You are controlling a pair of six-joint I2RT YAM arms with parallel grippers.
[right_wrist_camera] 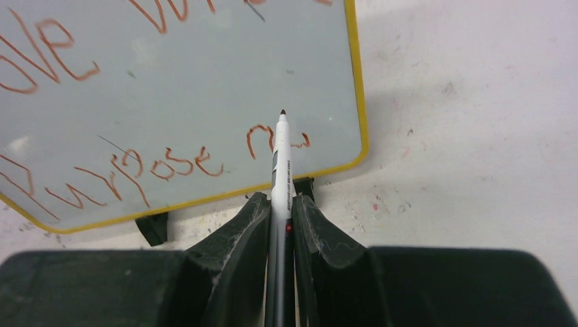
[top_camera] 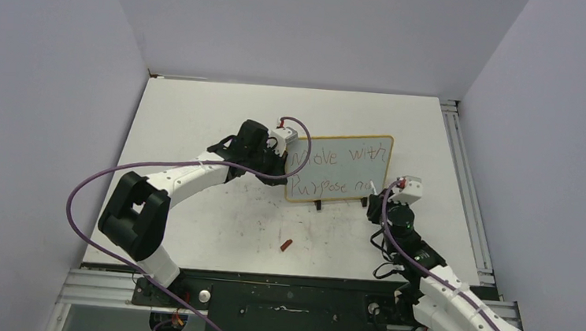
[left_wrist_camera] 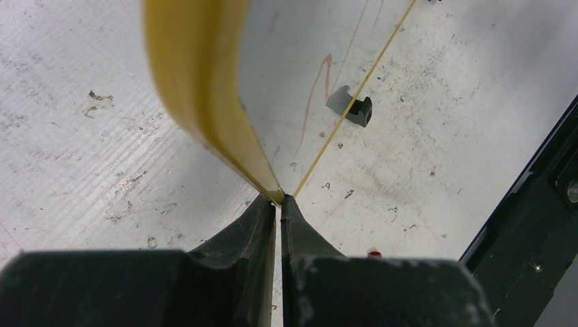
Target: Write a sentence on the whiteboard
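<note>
Whiteboard point(top_camera: 353, 169) stands upright on its black feet just right of centre in the top view, on the white table point(top_camera: 199, 118), its face turned toward the arms. At its left edge the left gripper point(left_wrist_camera: 279, 202) is clamped tight on the yellow frame near the lower corner, probably to steady the board against the push of writing. Across the face runs the sentence point(right_wrist_camera: 170, 167) in reddish marker, "Move with" above "Purpose", with a short last word begun at the lower right. There the right gripper point(right_wrist_camera: 279, 204) is closed on a marker point(right_wrist_camera: 280, 157), tip pointing at that unfinished word; whether the tip touches the board cannot be told. A small red piece point(top_camera: 286, 245), perhaps the marker's cap, lies on the table in front.
</note>
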